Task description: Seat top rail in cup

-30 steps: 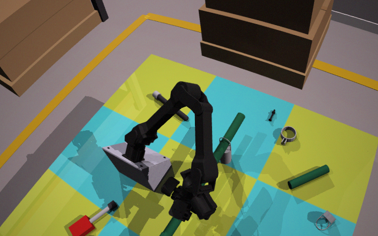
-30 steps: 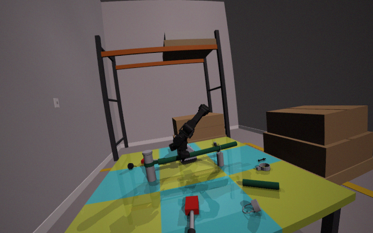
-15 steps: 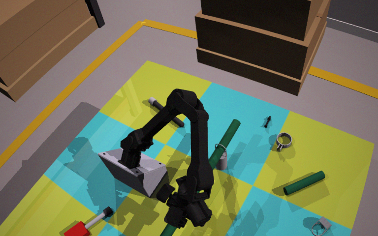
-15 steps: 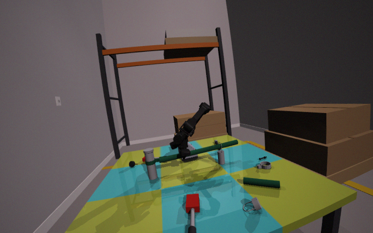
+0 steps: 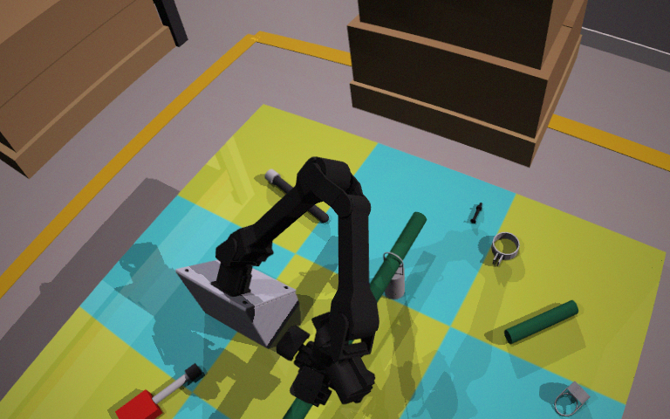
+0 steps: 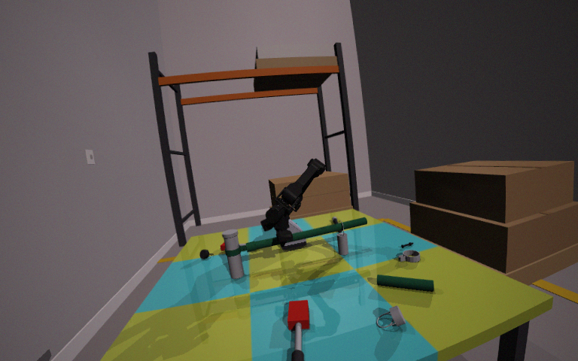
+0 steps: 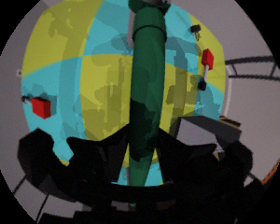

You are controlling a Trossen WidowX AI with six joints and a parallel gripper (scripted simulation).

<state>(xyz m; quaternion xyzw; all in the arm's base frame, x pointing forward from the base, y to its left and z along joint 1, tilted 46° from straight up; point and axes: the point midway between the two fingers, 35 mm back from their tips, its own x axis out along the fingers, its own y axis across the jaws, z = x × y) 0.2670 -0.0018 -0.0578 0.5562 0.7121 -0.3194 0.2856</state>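
The arm [image 5: 353, 259] [image 6: 299, 185] is dark all over, close to black, built of long, narrow links with rounded, bulky joints. Its gripper [image 7: 142, 126] is black too, with chunky, angular outer parts and fingers that narrow to points. The base [image 5: 271, 324] is a pale grey, wedge-shaped block with slanted sides and small dark round spots near its upper corners.

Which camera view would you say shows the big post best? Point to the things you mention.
The exterior view: the big post [image 6: 235, 265] stands there with cap and band visible. The wrist view catches only a cropped part beyond the rail [image 7: 147, 84]; the top view leaves it out.
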